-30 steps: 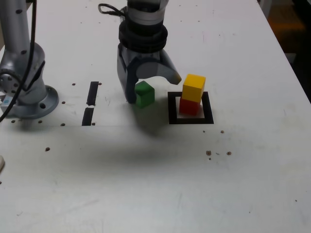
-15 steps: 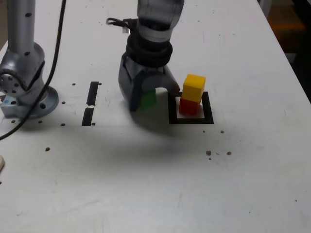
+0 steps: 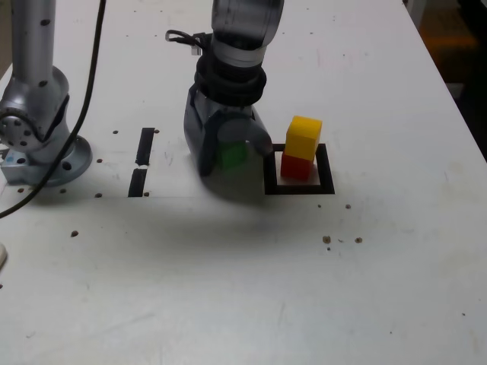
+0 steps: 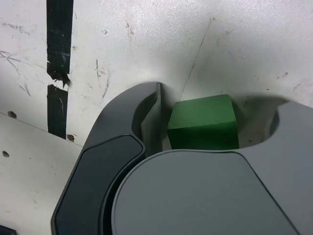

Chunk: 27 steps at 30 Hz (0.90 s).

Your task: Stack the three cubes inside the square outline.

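The gripper (image 3: 234, 158) is low over the table, its jaws apart. Between them sits the green cube (image 4: 204, 122), nearer to the dark jaw, with a wider gap at the other one; no clamping is seen. In the exterior view, the square (image 3: 328, 169) lies at about three o'clock from the green cube, holding yellow (image 3: 303, 137) on red (image 3: 296, 167). Closing should centre the cube, I judge.

open counter (image 3: 228, 281) across the lower middle of the exterior view, yellow cube (image 3: 303, 137) on red cube (image 3: 297, 167) blocking low passage at centre right, arm base (image 3: 49, 160) obstructing the left side
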{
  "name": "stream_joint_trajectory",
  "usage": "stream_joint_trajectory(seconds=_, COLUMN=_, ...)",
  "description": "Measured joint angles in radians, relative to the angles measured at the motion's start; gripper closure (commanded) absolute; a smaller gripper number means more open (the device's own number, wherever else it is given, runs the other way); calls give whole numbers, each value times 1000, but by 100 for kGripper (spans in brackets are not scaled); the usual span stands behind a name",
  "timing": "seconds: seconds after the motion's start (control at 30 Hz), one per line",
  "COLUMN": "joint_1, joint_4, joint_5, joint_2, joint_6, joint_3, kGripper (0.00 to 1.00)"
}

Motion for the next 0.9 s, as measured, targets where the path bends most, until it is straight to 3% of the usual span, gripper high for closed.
stream_joint_trajectory(seconds=0.23, joint_1=1, joint_4=12, joint_5=22, joint_2=0, joint_6=1, joint_3=-4, kGripper=54)
stream_joint_trajectory(seconds=0.57, joint_1=2, joint_4=29, joint_5=32, joint_2=-24, joint_6=32, joint_3=-20, kGripper=72)
stream_joint_trajectory(seconds=0.73, joint_1=2, joint_4=127, joint_5=41, joint_2=-40, joint_6=64, joint_3=-88, kGripper=75)
stream_joint_trajectory(seconds=0.9, joint_1=2, joint_4=290, joint_5=87, joint_2=-44, joint_6=113, joint_3=-218, kGripper=78)
